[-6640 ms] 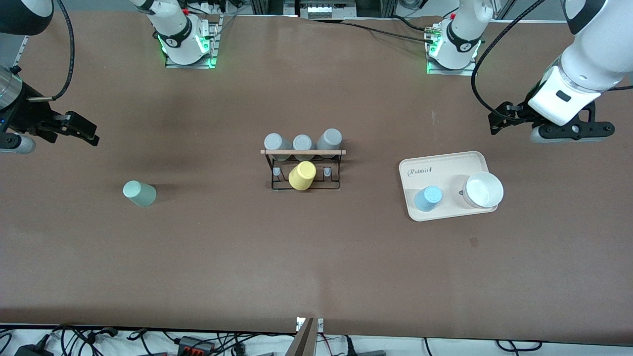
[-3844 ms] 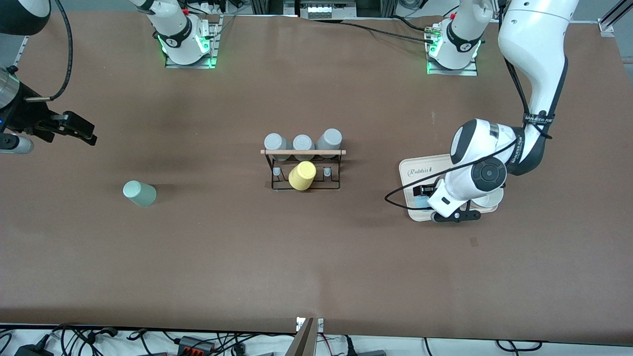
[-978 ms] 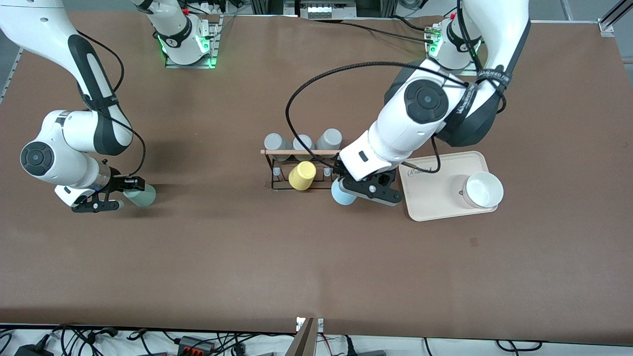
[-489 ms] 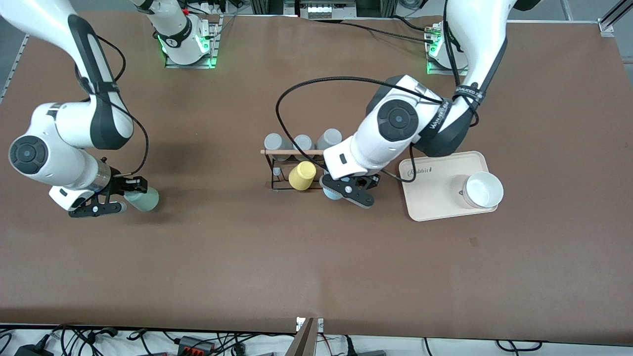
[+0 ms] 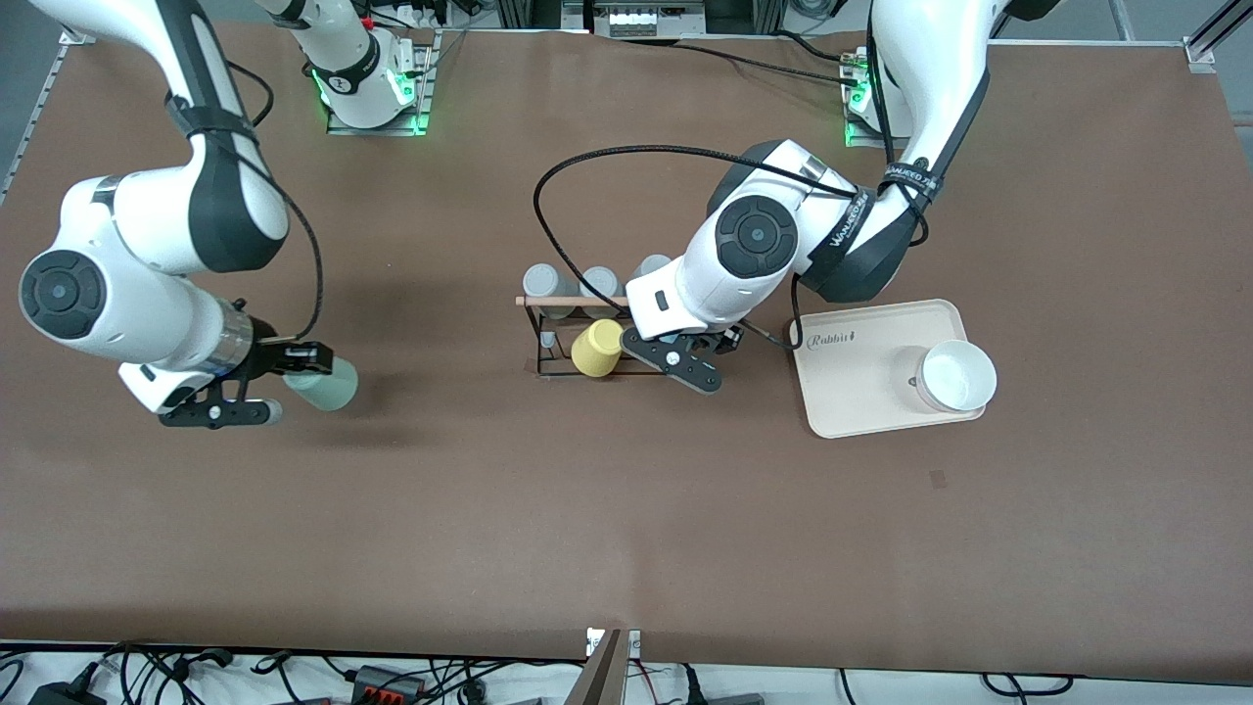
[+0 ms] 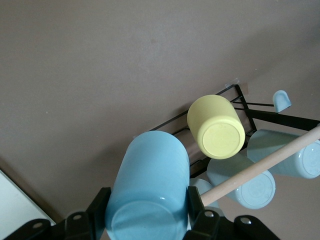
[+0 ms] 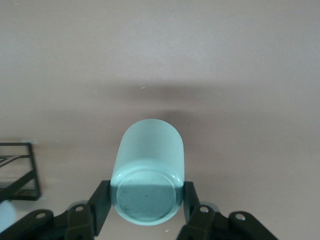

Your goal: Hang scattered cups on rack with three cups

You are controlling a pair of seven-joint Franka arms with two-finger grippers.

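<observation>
Left claw (image 5: 697,354) sits at centre frame of the front view, over the end of the rack (image 5: 599,338) that faces the tray, and is clamped on the blue cup (image 6: 147,187). That cup is hidden under the arm in the front view; the left wrist view shows it gripped between both fingers (image 6: 98,212), just beside the yellow cup (image 5: 598,347) and the wooden rod (image 6: 260,167). The yellow cup is seated on a peg in the row nearer the camera. Three grey cups (image 5: 544,290) stand in the row farther from the camera, partly covered by the arm. Right claw (image 5: 276,380) is at left of frame, above the table (image 5: 626,509), and grips the green cup (image 5: 323,384), which lies tilted with its shadow on the surface below. The right wrist view shows the green cup's closed base facing the camera, pinched between both fingers (image 7: 101,200). A beige tray (image 5: 861,387) rests on the table at right of centre, toward the left arm's end, with a white bowl (image 5: 956,375) on it.
</observation>
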